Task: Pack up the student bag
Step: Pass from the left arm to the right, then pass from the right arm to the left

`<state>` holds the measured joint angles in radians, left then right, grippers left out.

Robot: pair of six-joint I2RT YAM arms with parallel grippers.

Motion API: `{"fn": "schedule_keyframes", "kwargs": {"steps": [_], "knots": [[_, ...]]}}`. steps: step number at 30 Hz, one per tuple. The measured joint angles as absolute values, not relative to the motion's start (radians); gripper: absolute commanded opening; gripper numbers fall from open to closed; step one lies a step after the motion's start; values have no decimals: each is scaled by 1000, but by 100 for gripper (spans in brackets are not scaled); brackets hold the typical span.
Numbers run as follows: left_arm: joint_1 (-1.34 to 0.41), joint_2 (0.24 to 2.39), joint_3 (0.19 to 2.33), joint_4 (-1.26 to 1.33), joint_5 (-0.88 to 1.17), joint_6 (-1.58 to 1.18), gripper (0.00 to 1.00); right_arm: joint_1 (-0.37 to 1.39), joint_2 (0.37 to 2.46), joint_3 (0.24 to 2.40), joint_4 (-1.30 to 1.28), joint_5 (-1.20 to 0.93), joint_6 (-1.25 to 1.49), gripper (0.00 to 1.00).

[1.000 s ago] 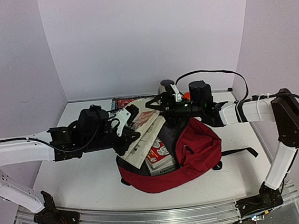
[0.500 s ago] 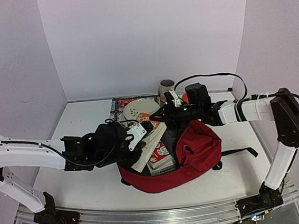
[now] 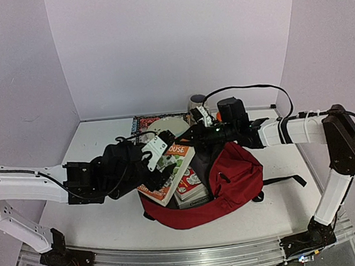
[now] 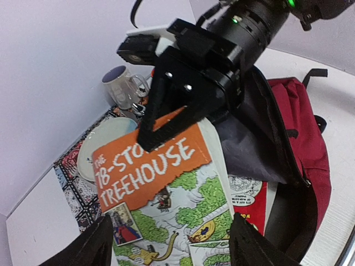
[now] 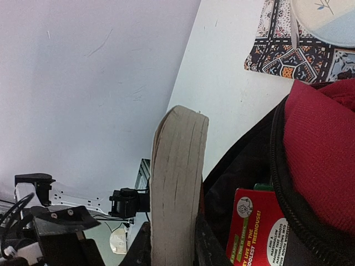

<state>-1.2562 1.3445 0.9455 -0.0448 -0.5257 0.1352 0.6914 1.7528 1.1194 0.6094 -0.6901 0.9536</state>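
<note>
1. The student bag (image 3: 231,172) lies on the counter (image 3: 97,210) between the two arms. Its mouth gapes to the left and a red book (image 3: 188,182) is already inside.
2. An orange-covered paperback (image 4: 161,183) leans tilted across the bag's left rim. I can't tell whether its lower end is inside the mouth.
3. The right end effector (image 3: 187,137) is pinching the paperback's top edge. Its wrist view shows the page block sitting between the fingers.
4. The left end effector (image 4: 172,233) is spread wide, with a finger on either side of the paperback's lower half. As far as I can see it isn't clamping the book.
5. That leaves one narrow pinch at the top carrying a floppy book. It could swivel or slip free and slide down outside the bag.
6. The lower corner might catch on the zipper rim or the red book. Pushing on would then buckle the cover.
7. The soft bag could drag along instead of taking the book in.
8. A mug (image 3: 196,101) and a plate (image 3: 167,124) sit just behind the right arm, and a careless swing could knock them.
</note>
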Motion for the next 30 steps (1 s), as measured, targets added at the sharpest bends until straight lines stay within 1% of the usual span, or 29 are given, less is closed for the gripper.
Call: {"fn": "schedule_keyframes", "kwargs": {"steps": [5, 7, 8, 9, 13, 18, 24, 30], "knots": [[-1233, 1289, 945, -29, -551, 62, 91, 671, 1713, 1119, 615, -666, 941, 0], [-1188, 1280, 945, -27, -540, 11, 95, 659, 1688, 1119, 630, -656, 939, 0], [-1156, 1277, 945, -29, -521, -18, 98, 653, 1674, 1119, 640, -650, 939, 0], [-1121, 1273, 945, -32, -509, -46, 99, 647, 1656, 1118, 654, -642, 939, 0], [-977, 1232, 935, -51, -449, -164, 100, 627, 1610, 1113, 716, -622, 941, 0], [-895, 1136, 906, -44, -362, -306, 100, 620, 1581, 1070, 793, -595, 955, 0], [-733, 1075, 779, 55, -201, -525, 100, 620, 1579, 998, 871, -543, 999, 0], [-686, 1118, 712, 144, -42, -699, 99, 620, 1579, 941, 984, -502, 1067, 0]]}}
